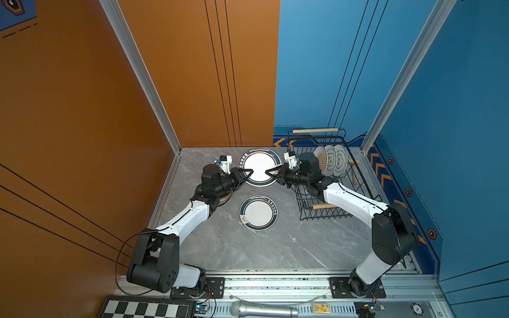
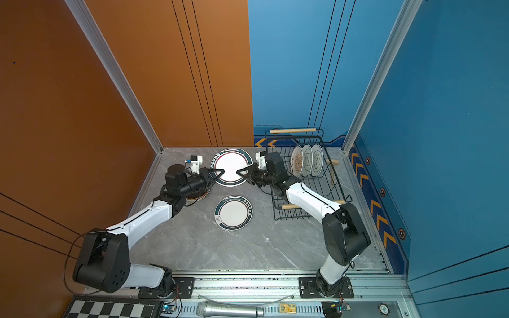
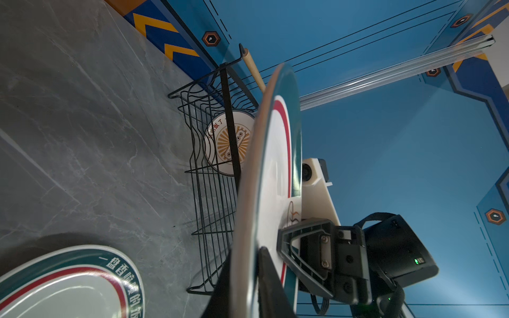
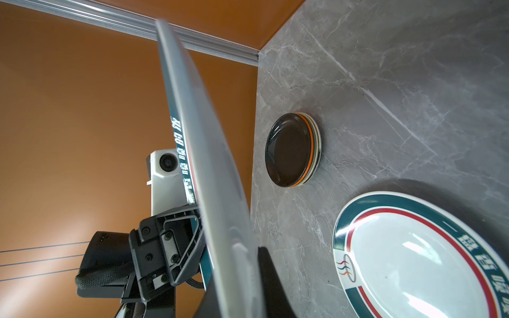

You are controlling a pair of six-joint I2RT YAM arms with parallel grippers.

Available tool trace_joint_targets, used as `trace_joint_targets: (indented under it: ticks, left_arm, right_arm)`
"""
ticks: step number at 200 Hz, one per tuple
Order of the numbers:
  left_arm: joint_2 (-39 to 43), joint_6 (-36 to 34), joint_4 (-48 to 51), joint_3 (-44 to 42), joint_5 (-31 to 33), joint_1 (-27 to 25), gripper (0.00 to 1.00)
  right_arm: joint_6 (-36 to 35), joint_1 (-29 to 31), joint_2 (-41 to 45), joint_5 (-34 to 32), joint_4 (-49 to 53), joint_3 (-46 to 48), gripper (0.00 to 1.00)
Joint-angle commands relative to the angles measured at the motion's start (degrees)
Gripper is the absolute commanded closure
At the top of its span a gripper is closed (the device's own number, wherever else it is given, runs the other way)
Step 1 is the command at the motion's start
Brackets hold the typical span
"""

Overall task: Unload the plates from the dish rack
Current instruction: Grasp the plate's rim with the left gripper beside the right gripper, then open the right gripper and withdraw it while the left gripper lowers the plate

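The left end effector [image 1: 249,173] is clamped on the left rim of the held plate [image 1: 260,165], and the right end effector [image 1: 268,173] grips the opposite rim, jaws closed over the edge. The two point at each other across the plate. It hangs roughly level and face up above the counter [image 1: 248,247], near the far wall and just left of the dish rack [image 1: 327,216]. The large plates number five: this one, one flat plate [image 1: 258,213] lying on the counter nearer the camera, and three racked plates [image 1: 330,162] standing on edge side by side at the rack's far end. A stack of small plates [image 4: 292,150] sits on the counter under the left wrist, black on top, an orange rim below it and paler rims beneath; how many it holds I cannot tell. The held plate has a white centre, a broad dark teal rim with white characters and a thin red ring; the flat plate matches it. The racked plates are white with printed centres, the nearest a golden sunburst. The rack is black wire with light wooden rod handles [image 1: 315,130]. The left arm [image 1: 190,217] and right arm [image 1: 349,201] rise from bases at the near rail and slant inward, the right crossing the rack's near corner.
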State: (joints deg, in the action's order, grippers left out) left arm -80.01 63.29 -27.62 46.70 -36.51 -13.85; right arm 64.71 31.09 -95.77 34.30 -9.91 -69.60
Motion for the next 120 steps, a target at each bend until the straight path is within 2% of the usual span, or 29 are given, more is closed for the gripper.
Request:
trace_joint_targets:
  ticks: [1, 25, 57, 78, 97, 102, 106, 120]
  left_arm:
    - [-0.07, -2.17, -0.42, 0.51, -1.73, -0.39, 0.91]
    - [0.76, -1.91, -0.42, -0.62, -1.88, 0.17, 1.00]
    - [2.53, -1.89, 2.21, -1.53, -2.25, 1.67, 1.00]
    - [5.06, -2.95, 7.16, -1.52, -2.29, 3.39, 1.00]
    - [7.85, -5.37, 16.41, -0.36, -1.19, 4.73, 1.00]
    - [8.43, -6.57, 19.82, 0.23, -0.58, 4.79, 1.00]
    - [8.84, -7.55, 22.65, 0.77, -0.02, 4.89, 1.00]
    - [10.06, -10.57, 30.73, 1.71, 1.95, 4.81, 1.00]
  right_arm:
    - [-2.05, 1.42, -0.64, 1.25, -0.40, -2.85, 0.79]
    - [-2.49, 1.49, -0.82, 1.16, 0.01, -3.39, 0.68]
    - [-6.27, 1.47, -0.43, 0.26, 4.67, -5.38, 0.37]
    - [-11.54, 0.91, 0.30, -1.80, 11.90, -8.08, 0.25]
    - [-18.99, 0.12, 0.49, -5.99, 23.78, -12.33, 0.19]
    - [-21.32, -0.04, 0.50, -7.60, 27.04, -13.56, 0.13]
    - [-23.43, -0.06, 0.58, -10.09, 29.44, -14.67, 0.09]
    - [-30.89, 0.41, 0.49, -19.97, 40.98, -19.10, 0.05]
